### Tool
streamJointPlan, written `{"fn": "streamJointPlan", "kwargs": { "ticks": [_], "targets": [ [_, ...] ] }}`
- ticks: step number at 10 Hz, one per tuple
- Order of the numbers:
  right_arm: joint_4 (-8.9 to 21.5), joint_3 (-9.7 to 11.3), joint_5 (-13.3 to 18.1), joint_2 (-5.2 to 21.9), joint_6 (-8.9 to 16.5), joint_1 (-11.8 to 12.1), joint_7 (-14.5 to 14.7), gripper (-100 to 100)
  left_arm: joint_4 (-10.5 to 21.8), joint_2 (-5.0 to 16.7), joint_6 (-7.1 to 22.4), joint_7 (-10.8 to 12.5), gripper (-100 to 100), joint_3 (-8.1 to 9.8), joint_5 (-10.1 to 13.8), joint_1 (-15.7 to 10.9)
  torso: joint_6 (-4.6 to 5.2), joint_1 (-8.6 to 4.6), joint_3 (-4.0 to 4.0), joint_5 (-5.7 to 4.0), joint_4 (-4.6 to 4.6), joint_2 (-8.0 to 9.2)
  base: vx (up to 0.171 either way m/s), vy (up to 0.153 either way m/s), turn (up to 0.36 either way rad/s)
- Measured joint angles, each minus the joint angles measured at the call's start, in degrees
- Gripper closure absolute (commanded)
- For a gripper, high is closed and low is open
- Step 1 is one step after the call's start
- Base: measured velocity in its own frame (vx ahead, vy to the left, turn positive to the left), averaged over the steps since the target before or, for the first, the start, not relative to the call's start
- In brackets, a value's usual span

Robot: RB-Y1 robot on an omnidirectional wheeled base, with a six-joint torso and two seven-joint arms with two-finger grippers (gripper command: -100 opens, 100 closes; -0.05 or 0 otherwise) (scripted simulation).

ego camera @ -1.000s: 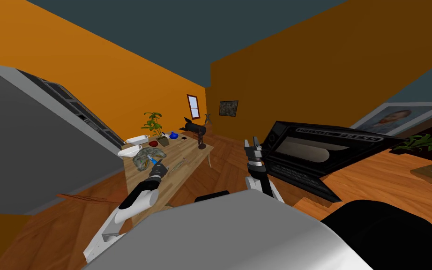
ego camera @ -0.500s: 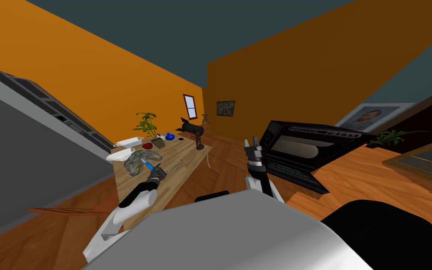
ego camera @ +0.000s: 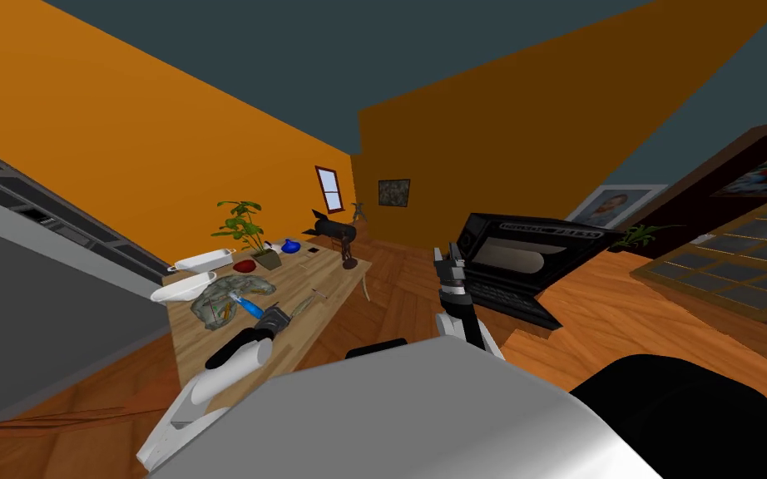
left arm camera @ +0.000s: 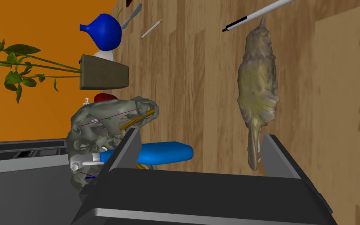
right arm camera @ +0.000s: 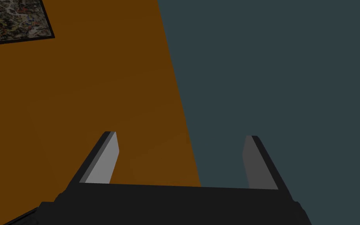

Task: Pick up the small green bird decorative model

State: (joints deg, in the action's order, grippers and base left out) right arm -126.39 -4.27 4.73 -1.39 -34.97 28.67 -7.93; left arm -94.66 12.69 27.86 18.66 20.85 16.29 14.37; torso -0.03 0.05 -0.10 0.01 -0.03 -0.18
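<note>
The bird model (left arm camera: 258,90) lies flat on the table (left arm camera: 198,70), a pale board top with plain wood grain and plank seams. The model is slender and tapering, olive-yellow, with a mottled, feathered texture. Its beak points away from the left gripper (left arm camera: 200,134), and its narrow tail reaches back into the gap between the fingers, close beside one of them; contact there cannot be confirmed. The left gripper's fingers stand spread and hold nothing, low over the tabletop. Just past the beak lies a thin pen (left arm camera: 253,13), white with a black tip. On the gripper's other side, a smooth, rounded blue handle (left arm camera: 163,153) rests against a lumpy grey-green openwork mass (left arm camera: 109,125), both partly hidden behind the other finger. Further along stand a small dark red item (left arm camera: 104,97), a squat brown pot (left arm camera: 105,72) bearing a leafy green plant (left arm camera: 15,58), and a glossy, round-bellied blue vase (left arm camera: 105,26), all well apart from the bird. Two white oblong dishes (ego camera: 203,259) sit at the table's wall-side edge. The right gripper (ego camera: 447,252) is raised over the floor beside the table, well apart from it, fingers spread and empty.
</note>
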Motion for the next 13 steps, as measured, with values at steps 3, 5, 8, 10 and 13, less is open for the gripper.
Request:
{"fn": "streamJointPlan", "kwargs": {
  "ticks": [3, 5, 8, 10, 13],
  "targets": [
    [0.0, 0.0, 0.0, 0.0, 0.0, 0.0, 0.0, 0, 3.0, -0.2, 3.7, 1.9, -100, 2.04, 0.3, -0.6, 0.00, -0.01, -0.02, 0.00, -0.01, -0.03, 0.043, 0.002, -0.110],
    [0.0, 0.0, 0.0, 0.0, 0.0, 0.0, 0.0, 0, 4.2, -0.2, 6.3, 3.1, -100, 3.33, 0.2, -1.1, -0.01, -0.01, -0.02, 0.00, -0.01, -0.03, 0.039, 0.002, -0.068],
    [0.0, 0.0, 0.0, 0.0, 0.0, 0.0, 0.0, 0, 6.3, -0.3, 10.4, 5.0, -100, 5.38, 0.0, -2.0, -0.01, -0.02, -0.02, -0.01, -0.01, -0.04, 0.044, 0.001, -0.101],
    [0.0, 0.0, 0.0, 0.0, 0.0, 0.0, 0.0, 0, 7.4, -0.2, 12.8, 6.1, -100, 6.52, -0.2, -2.6, -0.01, -0.03, -0.01, -0.01, 0.00, -0.02, 0.046, 0.005, -0.111],
    [0.0, 0.0, 0.0, 0.0, 0.0, 0.0, 0.0, 0, 9.7, 0.3, 17.7, 8.4, -100, 9.00, -0.2, -3.3, -0.02, 0.01, -0.03, 0.00, -0.01, -0.04, 0.052, 0.012, -0.104]
  ]
}}
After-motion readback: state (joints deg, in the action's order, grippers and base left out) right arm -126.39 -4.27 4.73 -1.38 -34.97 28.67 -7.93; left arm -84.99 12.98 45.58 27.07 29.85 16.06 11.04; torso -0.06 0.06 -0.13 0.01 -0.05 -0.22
